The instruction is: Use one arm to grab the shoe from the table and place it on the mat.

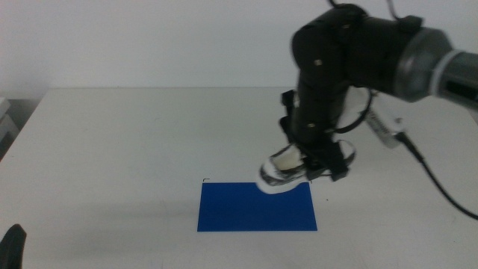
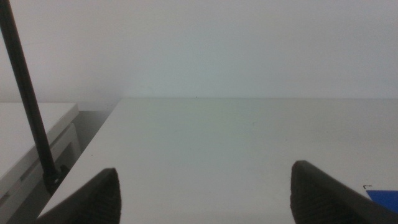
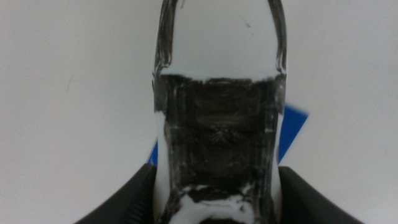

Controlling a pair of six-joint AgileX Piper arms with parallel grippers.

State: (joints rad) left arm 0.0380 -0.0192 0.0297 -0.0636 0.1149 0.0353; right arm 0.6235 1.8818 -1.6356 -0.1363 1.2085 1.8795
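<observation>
My right gripper [image 1: 310, 161] is clamped on the shoe [image 1: 287, 170] w/ jaws closed against both sides, so it hangs clear of the table [image 1: 112, 149]. Shoe pos.: over the mat [image 1: 254, 208], far right corner, toe crossing the far edge. Left gripper [image 2: 205, 193] waits near the table's near left corner, jaws wide apart, holding nothing.

The right arm [image 1: 351, 52] is bulky and glossy black, with rounded joint housings and a matte grey cylindrical segment toward its base. A thin black cable trails from it, beside a white connector piece. Both pincers — right pincer [image 3: 214, 199], left pincer [image 2: 205, 193] — show dark, matte, wedge-shaped jaws.
</observation>
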